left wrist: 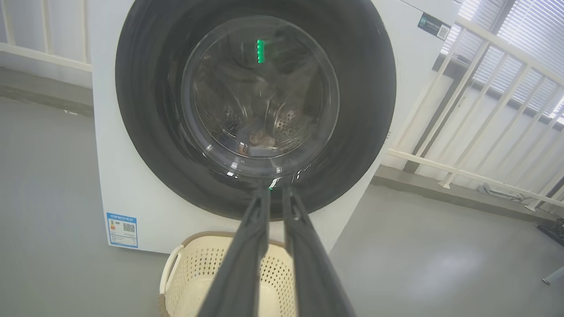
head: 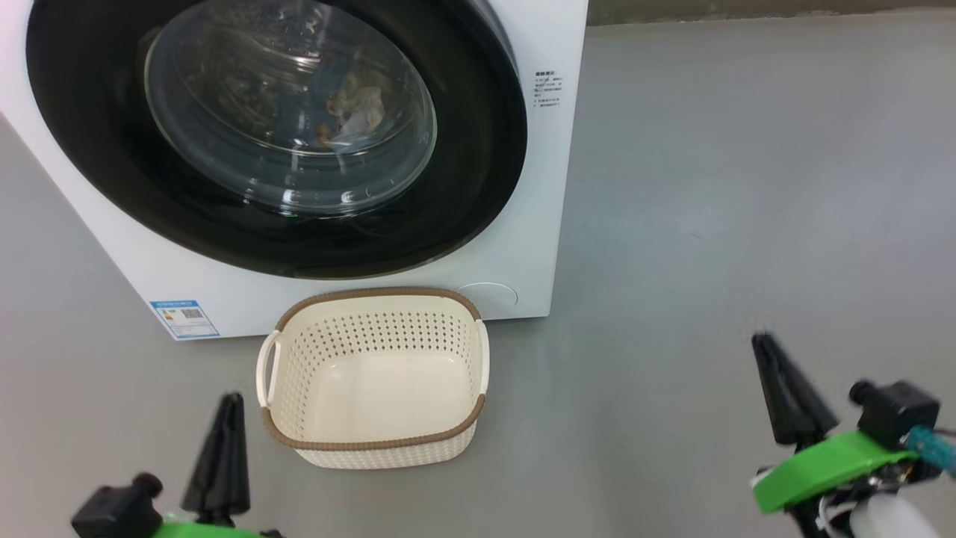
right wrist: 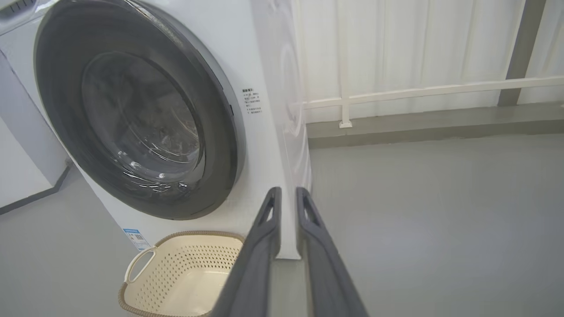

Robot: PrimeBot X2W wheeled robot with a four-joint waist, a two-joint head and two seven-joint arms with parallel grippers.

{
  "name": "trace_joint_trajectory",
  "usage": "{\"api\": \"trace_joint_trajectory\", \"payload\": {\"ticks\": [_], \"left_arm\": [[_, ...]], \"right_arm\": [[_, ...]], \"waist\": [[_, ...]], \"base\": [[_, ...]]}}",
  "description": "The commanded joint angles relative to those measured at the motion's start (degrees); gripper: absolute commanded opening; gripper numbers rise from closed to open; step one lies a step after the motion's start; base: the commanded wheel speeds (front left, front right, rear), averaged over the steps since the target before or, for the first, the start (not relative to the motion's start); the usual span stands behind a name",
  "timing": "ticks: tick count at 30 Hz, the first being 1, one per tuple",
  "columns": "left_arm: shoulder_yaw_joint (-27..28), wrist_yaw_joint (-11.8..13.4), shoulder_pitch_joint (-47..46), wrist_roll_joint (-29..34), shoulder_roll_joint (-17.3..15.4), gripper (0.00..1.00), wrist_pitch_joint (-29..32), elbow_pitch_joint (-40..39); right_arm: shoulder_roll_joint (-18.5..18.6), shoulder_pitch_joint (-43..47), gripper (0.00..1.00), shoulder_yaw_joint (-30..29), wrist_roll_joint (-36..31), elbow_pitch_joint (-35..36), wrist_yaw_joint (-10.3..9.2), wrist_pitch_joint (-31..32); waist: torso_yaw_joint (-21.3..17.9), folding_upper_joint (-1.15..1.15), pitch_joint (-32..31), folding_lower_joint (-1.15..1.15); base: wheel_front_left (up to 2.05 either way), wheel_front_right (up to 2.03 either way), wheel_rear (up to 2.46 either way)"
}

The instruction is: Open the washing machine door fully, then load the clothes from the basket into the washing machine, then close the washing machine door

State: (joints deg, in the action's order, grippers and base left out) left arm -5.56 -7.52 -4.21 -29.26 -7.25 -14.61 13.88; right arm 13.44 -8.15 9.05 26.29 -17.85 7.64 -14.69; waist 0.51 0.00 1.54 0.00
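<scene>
The washing machine [head: 539,224] stands white at the upper left, and the washing machine door [head: 470,187], a glossy black ring around bulging glass, lies flat against its front. Through the glass, the clothes [head: 357,109] show as a pale bundle with orange spots inside the drum. In front of it the basket [head: 377,293] sits on the floor with nothing in it. My left gripper [head: 232,400] hovers left of the basket, its fingers together around nothing. Far to the right, my right gripper [head: 763,345] stands the same way. In the wrist views, the left gripper [left wrist: 275,190] and right gripper [right wrist: 287,192] keep only a narrow slit.
Bare grey floor [head: 732,224] spreads to the right of the machine. A white railing [right wrist: 418,91] runs behind and beside it, with blinds behind the railing [left wrist: 480,132]. A blue label [head: 184,317] marks the machine's lower left corner.
</scene>
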Motion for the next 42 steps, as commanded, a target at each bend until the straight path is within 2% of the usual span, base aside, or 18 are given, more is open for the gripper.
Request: {"api": "trace_joint_trajectory", "payload": {"ticks": [1,6,11,42], "left_arm": [[0.2,0.0,-0.2,-0.7,0.0,0.0,0.2,-0.3],[0.6,0.0,-0.2,-3.3,0.1,0.0,1.1,-0.3],[1.1,0.0,-0.3,-5.8,0.3,0.0,1.9,-0.3],[4.0,0.0,-0.8,-20.9,1.3,0.0,6.9,-0.1]], "right_arm": [[0.1,-0.2,0.0,-0.2,0.7,0.4,0.0,0.2],[-0.3,-0.1,0.0,-0.8,3.4,0.6,-0.01,1.0],[-0.7,0.0,0.0,-1.4,6.1,0.7,-0.01,1.9],[-3.2,0.5,0.0,-5.0,22.0,1.5,-0.05,6.9]], "waist": [[0.0,0.0,0.0,0.0],[0.0,0.0,-0.2,0.13],[0.0,0.0,-0.2,0.01],[-0.2,0.0,-0.5,0.0]], "base": [[0.0,0.0,0.0],[0.0,0.0,0.0],[0.0,0.0,0.0],[0.0,0.0,0.0]]}}
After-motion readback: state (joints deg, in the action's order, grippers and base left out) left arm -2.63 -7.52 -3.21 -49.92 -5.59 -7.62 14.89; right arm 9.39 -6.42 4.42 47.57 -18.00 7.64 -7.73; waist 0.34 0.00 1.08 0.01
